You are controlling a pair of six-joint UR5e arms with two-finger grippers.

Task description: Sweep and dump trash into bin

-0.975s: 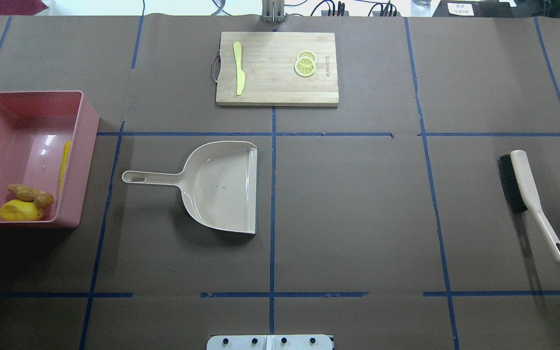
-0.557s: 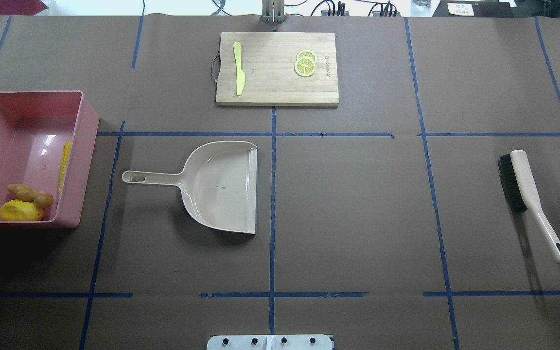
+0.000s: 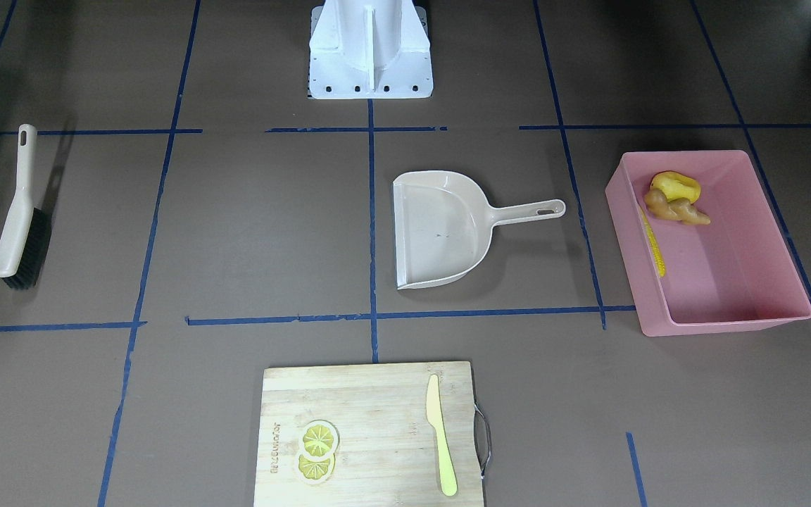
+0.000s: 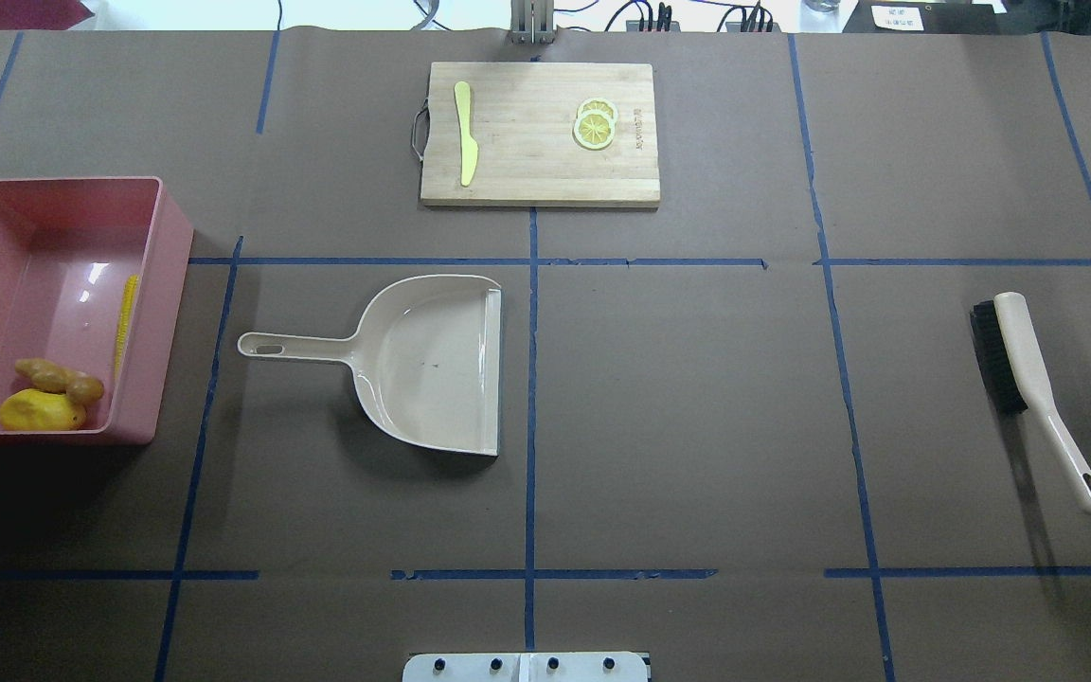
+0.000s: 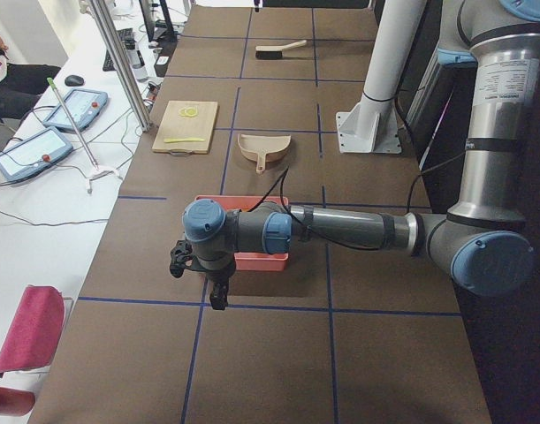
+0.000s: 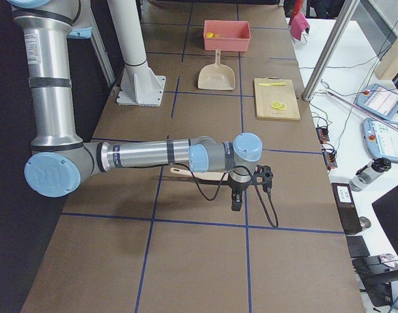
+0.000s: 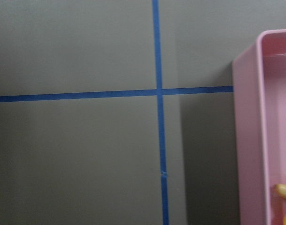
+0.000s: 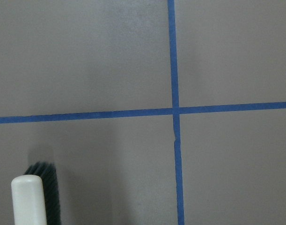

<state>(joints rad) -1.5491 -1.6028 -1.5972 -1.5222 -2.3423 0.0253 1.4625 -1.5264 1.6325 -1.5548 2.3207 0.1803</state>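
Note:
The pink bin (image 4: 172, 284) stands at the table's left end. All the trash lies inside it: a yellow corn cob (image 4: 125, 322) along its right wall, with a tan ginger root (image 4: 61, 379) and a yellow potato-like lump (image 4: 39, 411) in the near corner. My left gripper (image 5: 218, 296) shows only in the exterior left view. It points down beside the bin (image 5: 261, 258), just outside its outer end, and I cannot tell its state. My right gripper (image 6: 237, 201) shows only in the exterior right view, past the brush (image 6: 185, 173). Its state cannot be told either.
A beige dustpan (image 4: 432, 365) lies empty mid-table, handle toward the bin. The beige brush (image 4: 1028, 379) with black bristles lies at the right end. A wooden cutting board (image 4: 536, 170) at the far edge holds a yellow-green knife (image 4: 465, 133) and lemon slices (image 4: 595, 123).

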